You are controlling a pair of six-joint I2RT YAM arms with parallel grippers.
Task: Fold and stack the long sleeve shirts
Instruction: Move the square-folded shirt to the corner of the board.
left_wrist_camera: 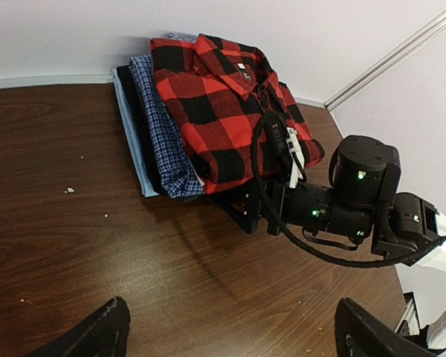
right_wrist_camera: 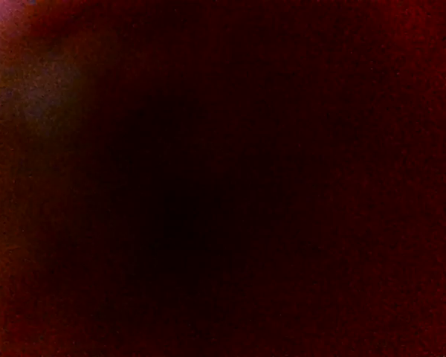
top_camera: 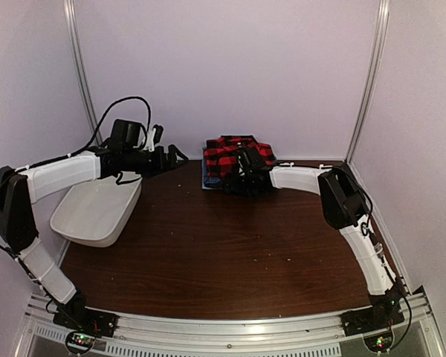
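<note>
At the far side of the table (top_camera: 230,245), against the back wall: a neat stack of folded shirts. On top, the red plaid shirt (left_wrist_camera: 223,97), collar toward the wall, buttoned front facing up. Directly beneath, the blue check shirt (left_wrist_camera: 163,141), showing only along the left edge of the stack in the left wrist view. Under both, a pale blue layer (left_wrist_camera: 131,141) and a dark one, too thin to identify.

At the near right edge of the stack, the right gripper (left_wrist_camera: 241,208), touching the cloth, with its looped black cable (left_wrist_camera: 262,160) lying over the plaid corner. Jaws wide apart; cannot tell whether clamped around the stack's edge or merely pushed against it. From the right wrist view, nothing but a dark red blur, apparently cloth right up against the lens.

To the left of the stack and apart from it, the left gripper (left_wrist_camera: 234,335), spread fully, holding nothing, hanging above bare wood and aimed at the shirts. Of its own fingers, only the two black fingertips (left_wrist_camera: 104,331) visible, one in each bottom corner of the left wrist view.

From above: left arm stretched across the white tub (top_camera: 97,216), which sits on the left side of the table near the side wall, well apart from the shirts. Right arm bent in from the right side, forearm level, wrist at the stack. A few pale specks (left_wrist_camera: 69,190) scattered on the dark wood in front of the shirts.
</note>
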